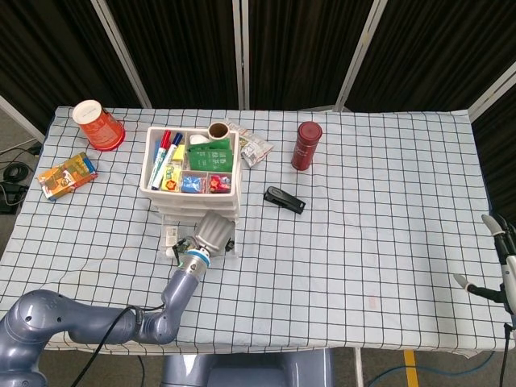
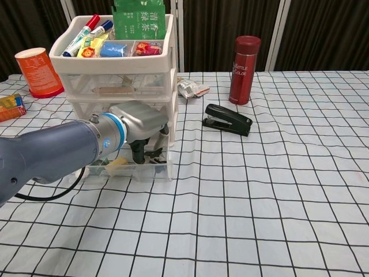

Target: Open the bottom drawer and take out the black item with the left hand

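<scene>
Left hand (image 2: 138, 123) down in the pulled-out bottom drawer (image 2: 124, 169) of the white drawer unit (image 2: 115, 75), fingers (image 2: 137, 151) dipping inside, right beside the black item (image 2: 154, 156); touching or pinching it, cannot tell, grip hidden by the hand's own back. Same left hand in the head view (image 1: 211, 231), reaching in over the drawer front. Just left of the fingers in the drawer, a small yellowish piece (image 2: 115, 165). Above the hand, the unit's top tray loaded with markers (image 2: 86, 27) and a green packet (image 2: 137, 14). Off to the right of the hand, a black stapler (image 2: 227, 119) flat on the checked tablecloth (image 2: 259, 196), and beyond it a red bottle (image 2: 244, 61) standing upright. Far left of the hand, an orange cup (image 2: 37, 71). Right hand (image 1: 498, 258) way out at the table's right edge, only partly in frame, open
</scene>
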